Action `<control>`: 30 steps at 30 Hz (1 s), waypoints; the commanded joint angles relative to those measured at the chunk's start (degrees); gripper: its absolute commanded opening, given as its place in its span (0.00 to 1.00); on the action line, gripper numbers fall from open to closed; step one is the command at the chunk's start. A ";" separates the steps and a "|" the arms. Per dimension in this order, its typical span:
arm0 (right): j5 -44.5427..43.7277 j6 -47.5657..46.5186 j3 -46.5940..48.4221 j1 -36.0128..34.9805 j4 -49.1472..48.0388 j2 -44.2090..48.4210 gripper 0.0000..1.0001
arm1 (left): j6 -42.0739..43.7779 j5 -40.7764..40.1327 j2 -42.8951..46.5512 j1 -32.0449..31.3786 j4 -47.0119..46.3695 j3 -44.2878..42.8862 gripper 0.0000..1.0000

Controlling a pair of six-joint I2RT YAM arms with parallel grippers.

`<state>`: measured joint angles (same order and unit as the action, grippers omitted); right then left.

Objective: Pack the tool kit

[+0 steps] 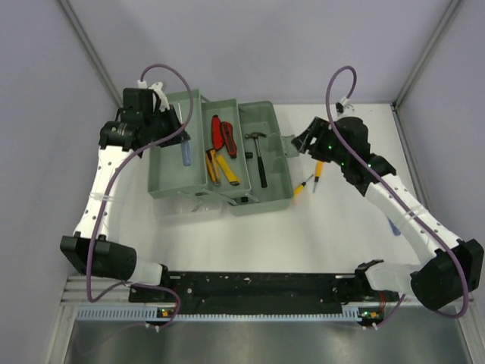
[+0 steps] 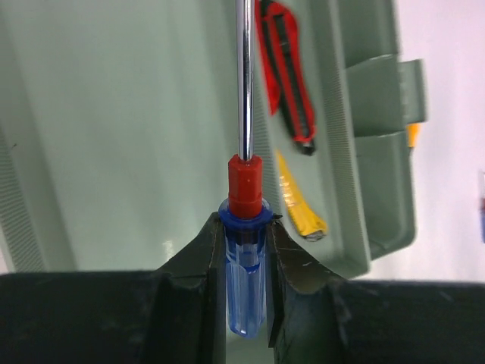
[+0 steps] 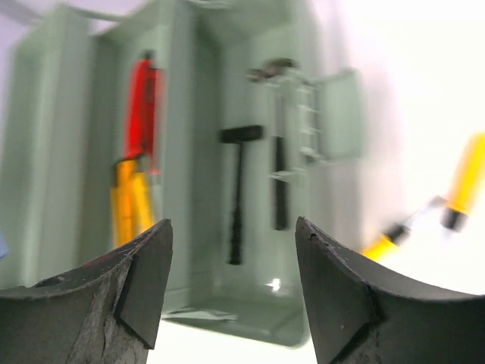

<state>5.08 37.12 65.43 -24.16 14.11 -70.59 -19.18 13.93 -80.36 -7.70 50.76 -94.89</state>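
The grey-green toolbox (image 1: pixel 276 121) stands open at the back middle, its tiered trays fanned out to the left. My left gripper (image 1: pixel 182 142) hangs over the leftmost tray (image 2: pixel 114 136), shut on a blue-handled screwdriver (image 2: pixel 244 280) with a red collar; its steel shaft points away across the tray. The middle tray holds a red utility knife (image 1: pixel 221 133) and yellow utility knives. A black hammer (image 1: pixel 261 161) lies in the right compartment. My right gripper (image 1: pixel 305 142) is open and empty just right of the box, fingers (image 3: pixel 148 265) wide apart. Two yellow screwdrivers (image 1: pixel 312 179) lie on the table below it.
A small blue object (image 1: pixel 394 226) lies on the table beside the right forearm. Grey walls close in at left, right and back. The box's latch tab (image 1: pixel 288 144) juts toward the right gripper. The black rail (image 1: pixel 258 284) of the arm bases runs along the near edge.
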 commanded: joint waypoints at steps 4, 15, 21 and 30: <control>-15.71 1.98 -7.15 2.81 9.18 0.63 0.61 | 2.13 -5.59 -5.77 0.85 3.38 -0.56 0.00; -16.69 3.22 -10.32 5.35 9.27 -9.38 0.49 | 0.81 -1.37 -9.47 0.85 2.41 1.73 0.12; -17.56 1.12 -7.25 5.62 9.18 -17.29 0.41 | 0.72 -1.19 -8.59 0.85 2.50 2.17 0.35; -17.12 -6.36 -3.65 7.90 6.28 -25.82 0.39 | 0.11 -0.40 -5.08 0.85 3.46 -0.99 0.49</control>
<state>-11.16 34.92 57.52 -17.30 23.16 -93.19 -18.52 12.80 -89.65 -7.05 54.57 -92.79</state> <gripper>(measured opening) 0.403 0.472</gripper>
